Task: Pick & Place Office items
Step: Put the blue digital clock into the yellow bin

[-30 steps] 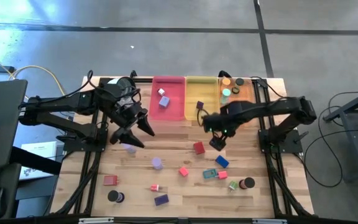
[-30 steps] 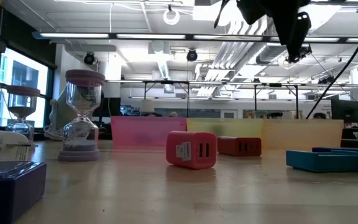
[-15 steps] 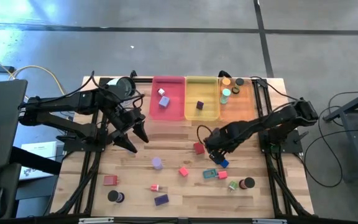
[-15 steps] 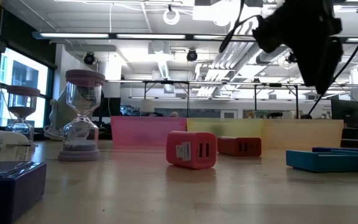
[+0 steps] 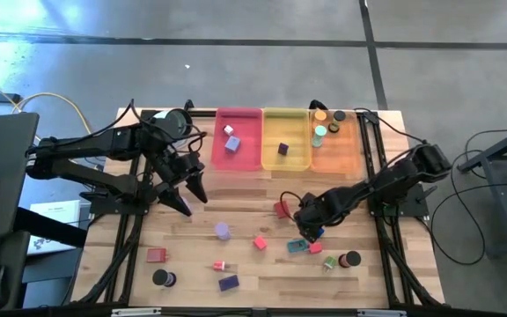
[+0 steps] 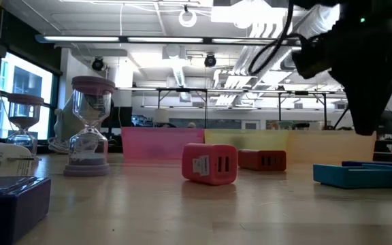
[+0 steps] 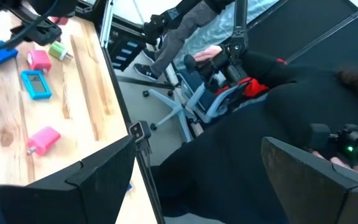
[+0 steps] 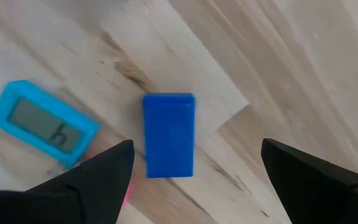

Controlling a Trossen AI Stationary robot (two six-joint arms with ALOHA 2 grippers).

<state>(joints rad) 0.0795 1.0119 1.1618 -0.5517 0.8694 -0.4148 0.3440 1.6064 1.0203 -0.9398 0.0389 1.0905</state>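
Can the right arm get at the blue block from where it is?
Probably yes. The right gripper is open above the blue block, which lies flat between its fingers; the teal clock beside it lies apart.

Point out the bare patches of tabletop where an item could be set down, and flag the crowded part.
Bare wood lies between the pink tray and the lavender cylinder, and along the left edge above the red block. It is crowded at lower right, where the open right claw hovers over the blue block beside the teal clock. The open left claw waits mid-left.
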